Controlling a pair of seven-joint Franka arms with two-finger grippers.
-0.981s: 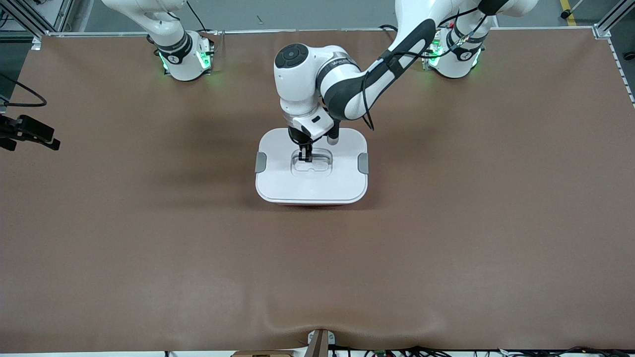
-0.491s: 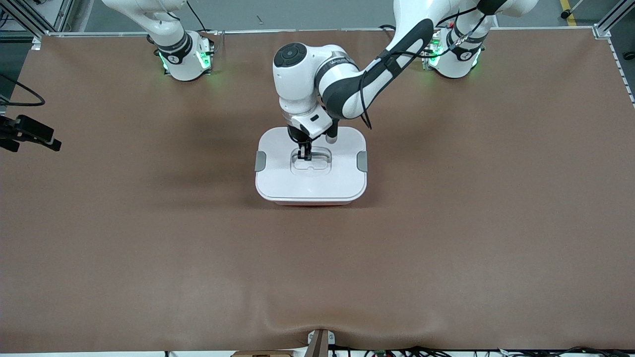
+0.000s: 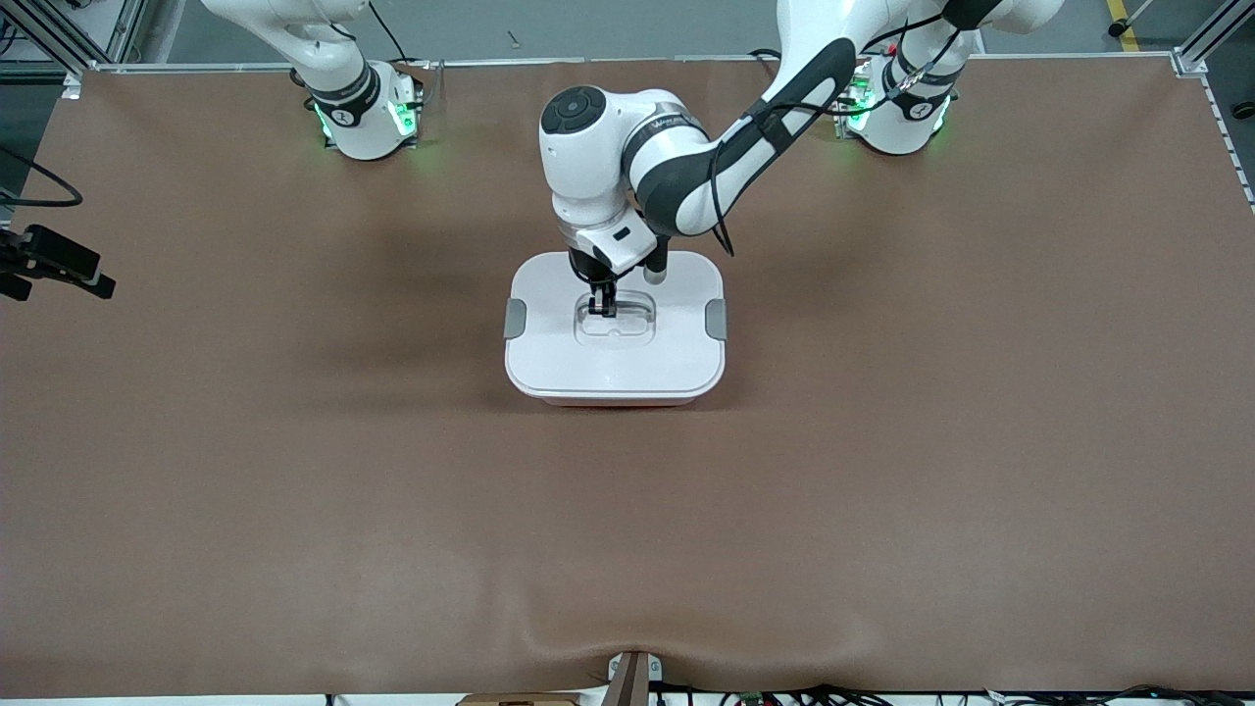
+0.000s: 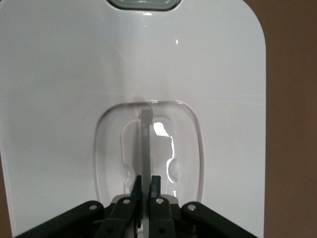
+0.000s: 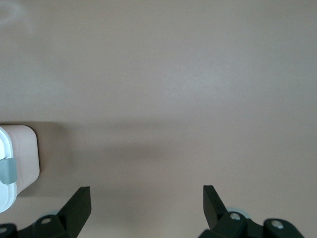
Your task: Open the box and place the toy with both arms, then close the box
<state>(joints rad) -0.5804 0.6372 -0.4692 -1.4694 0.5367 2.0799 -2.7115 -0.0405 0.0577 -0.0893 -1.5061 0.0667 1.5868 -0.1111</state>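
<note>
From my remote station I recorded the box (image 3: pixel 615 343) resting on the brown table (image 3: pixel 882 490), midway between the two ends and somewhat closer to the edge where the robot bases stood than to the edge by the front camera. Its white lid (image 4: pixel 208 74) was seated flat on the pale pink tub, with one grey clip (image 3: pixel 515 320) on the side toward the right arm's end and the other grey clip (image 3: pixel 717 320) on the side toward the left arm's end. The left arm reached from its base down to the lid's centre. The left gripper (image 4: pixel 146 186) sat in the recessed well, its fingers (image 4: pixel 156 184) drawn narrow and pinched on the clear handle (image 4: pixel 145 144), which stood upright on edge between them. The right gripper (image 5: pixel 147 203) hung above bare table near the edge at the right arm's end, fingers spread wide and holding nothing; that arm waited. In the right wrist view a corner of the box and one clip showed. The toy was not visible in any view.
</note>
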